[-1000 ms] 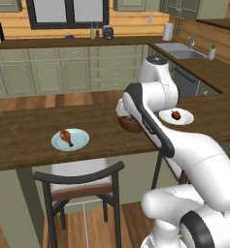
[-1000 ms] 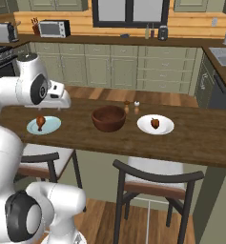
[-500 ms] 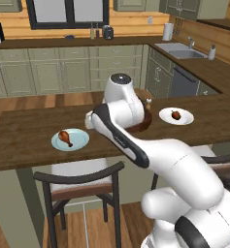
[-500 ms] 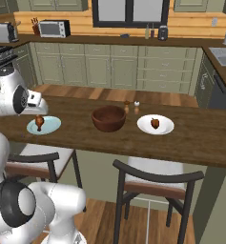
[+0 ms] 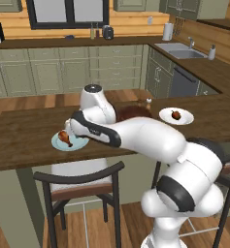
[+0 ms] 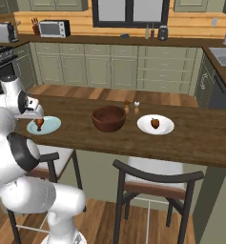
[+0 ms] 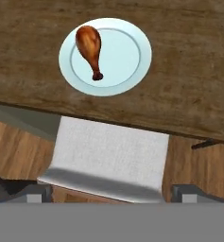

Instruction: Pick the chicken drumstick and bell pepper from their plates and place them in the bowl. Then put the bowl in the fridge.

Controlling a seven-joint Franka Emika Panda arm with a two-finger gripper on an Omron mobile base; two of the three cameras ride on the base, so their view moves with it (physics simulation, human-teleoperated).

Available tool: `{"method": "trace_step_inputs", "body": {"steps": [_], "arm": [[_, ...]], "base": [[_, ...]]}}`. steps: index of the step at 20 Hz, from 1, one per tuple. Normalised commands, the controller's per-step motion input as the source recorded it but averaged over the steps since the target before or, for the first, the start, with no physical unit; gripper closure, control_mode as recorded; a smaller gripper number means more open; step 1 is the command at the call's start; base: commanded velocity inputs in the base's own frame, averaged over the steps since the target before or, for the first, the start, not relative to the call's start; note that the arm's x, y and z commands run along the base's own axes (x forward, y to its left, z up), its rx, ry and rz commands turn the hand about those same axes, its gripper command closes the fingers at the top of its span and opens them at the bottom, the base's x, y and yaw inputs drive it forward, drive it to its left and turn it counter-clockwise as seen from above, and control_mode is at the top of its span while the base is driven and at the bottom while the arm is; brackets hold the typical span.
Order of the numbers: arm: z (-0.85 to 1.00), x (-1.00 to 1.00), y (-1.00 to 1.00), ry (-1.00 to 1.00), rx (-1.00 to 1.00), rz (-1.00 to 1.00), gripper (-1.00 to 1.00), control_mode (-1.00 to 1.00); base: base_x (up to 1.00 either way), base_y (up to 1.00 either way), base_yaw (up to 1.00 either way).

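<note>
- Hovering over the pale blue plate (image 7: 106,56), our gripper (image 7: 111,191) has its fingertips wide apart, holding nothing.
- We see the chicken drumstick (image 7: 90,44) lying on that plate's left half.
- Further right we find the bowl (image 6: 108,118) beside a white plate (image 6: 155,125).

Even, soft rendered light fills the kitchen, with no harsh glare and no single bright source visible. The pale blue plate (image 7: 105,56) shows a faint gloss. Shadows under the counter (image 6: 190,138) edge are mild. All views are slightly soft and low in detail, the hand view blurriest.
</note>
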Motion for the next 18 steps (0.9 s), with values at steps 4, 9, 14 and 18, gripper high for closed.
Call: {"method": "trace_step_inputs", "body": {"steps": [4, 9, 14, 18], "arm": [[-0.47, 0.71, 0.45, 0.01, -0.14, 0.07, -1.0, -1.0], [-0.37, 0.58, 0.2, 0.01, -0.05, 0.09, -1.0, -1.0], [-0.23, 0.48, 0.04, 0.02, -0.07, 0.02, -1.0, -1.0], [-0.23, 0.37, 0.18, 0.06, -0.01, 0.01, -1.0, -1.0]], "base": [[0.0, 0.0, 0.0], [0.0, 0.0, 0.0], [0.0, 0.0, 0.0], [0.0, 0.0, 0.0]]}}
